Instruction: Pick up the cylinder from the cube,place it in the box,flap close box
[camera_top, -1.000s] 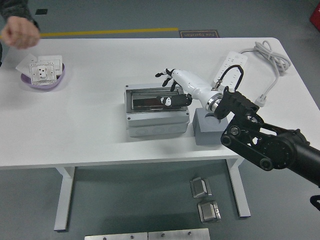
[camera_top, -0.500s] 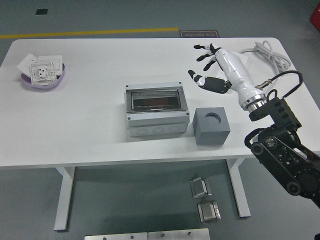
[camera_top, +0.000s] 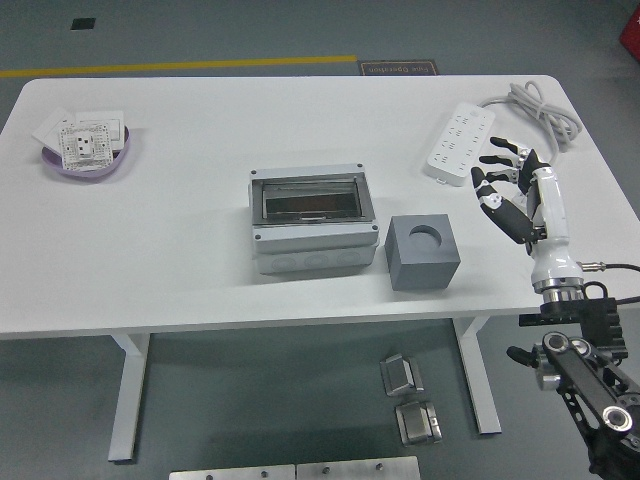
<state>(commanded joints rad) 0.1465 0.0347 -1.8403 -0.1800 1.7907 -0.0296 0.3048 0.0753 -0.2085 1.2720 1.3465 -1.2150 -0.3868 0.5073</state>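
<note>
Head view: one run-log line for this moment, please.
right hand: open, empty, by white power strip | grey junction box: flap closed | grey cube: hole empty | left arm: out of view

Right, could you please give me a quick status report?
Right hand open, empty, near the power strip. Left arm out of view. Box flap closed; cube socket empty. Nothing in the way.

white right hand (camera_top: 517, 195) with black-tipped fingers (camera_top: 492, 178), silver wrist, black jointed arm.

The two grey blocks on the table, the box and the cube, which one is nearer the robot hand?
The grey cube with the round hole in its top; it sits between the lidded box and the right robot hand.
</note>
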